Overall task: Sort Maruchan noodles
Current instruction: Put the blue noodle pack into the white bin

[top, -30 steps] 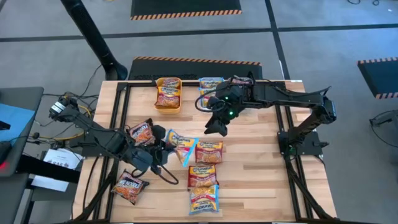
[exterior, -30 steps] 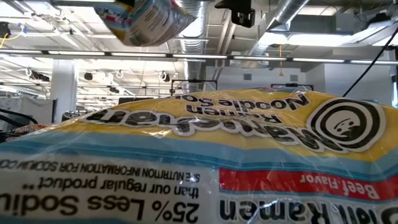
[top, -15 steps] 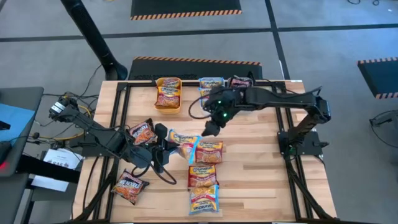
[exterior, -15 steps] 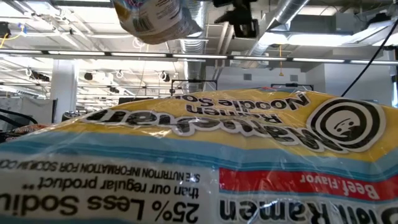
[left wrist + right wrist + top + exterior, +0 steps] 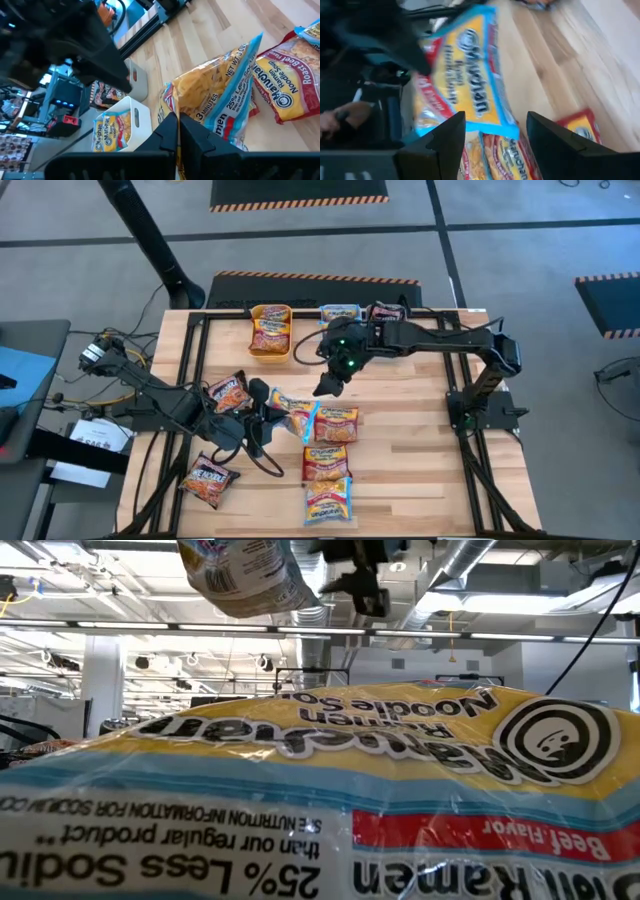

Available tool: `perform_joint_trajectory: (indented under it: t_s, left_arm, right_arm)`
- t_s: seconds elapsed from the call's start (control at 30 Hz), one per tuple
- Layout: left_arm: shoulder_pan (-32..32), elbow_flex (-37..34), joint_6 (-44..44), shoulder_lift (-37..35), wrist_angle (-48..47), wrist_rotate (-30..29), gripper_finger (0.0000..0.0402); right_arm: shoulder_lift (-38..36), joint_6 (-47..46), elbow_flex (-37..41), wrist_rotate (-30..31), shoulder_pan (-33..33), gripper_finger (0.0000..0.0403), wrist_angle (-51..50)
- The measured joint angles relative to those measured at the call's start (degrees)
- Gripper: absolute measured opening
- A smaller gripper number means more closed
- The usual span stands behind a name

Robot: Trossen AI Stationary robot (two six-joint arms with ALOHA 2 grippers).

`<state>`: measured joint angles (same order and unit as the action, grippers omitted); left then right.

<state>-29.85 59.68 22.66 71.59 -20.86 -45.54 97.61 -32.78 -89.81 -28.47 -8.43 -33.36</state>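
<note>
A light wooden table (image 5: 400, 450) framed by black rails stood on a grey floor. Over its middle, a blue-edged yellow noodle packet (image 5: 293, 412) hung lifted off the wood, pinched by the left gripper (image 5: 268, 409), whose fingers were closed tight on the packet's edge. Just beside it lay a yellow packet (image 5: 337, 426), with a red one (image 5: 326, 463) and another blue-edged one (image 5: 328, 502) in a line toward the near edge. Two maroon packets lay on the left side, one (image 5: 228, 392) by the left arm and one (image 5: 208, 480) nearer the corner. The right gripper (image 5: 329, 383) hovered near the lifted packet with its fingers spread wide and nothing between them. At the far edge, an orange bin (image 5: 270, 330) held packets, and a white bin (image 5: 339, 314) held a blue-edged one.
</note>
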Motion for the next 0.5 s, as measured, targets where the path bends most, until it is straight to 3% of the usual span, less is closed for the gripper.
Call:
perform_joint_trajectory:
  t_s: [0.2,0.5]
  left_arm:
    - [0.0,0.0,-0.6,0.0,-0.2,-0.2,0.0]
    - [1.3,0.0,-0.8,0.0,-0.9,-0.2,0.0]
  right_arm:
    - [0.0,13.5,0.0,2.4,1.8,0.0233,0.9]
    - [0.0,32.1,0.0,23.1,10.0,0.0216,5.3]
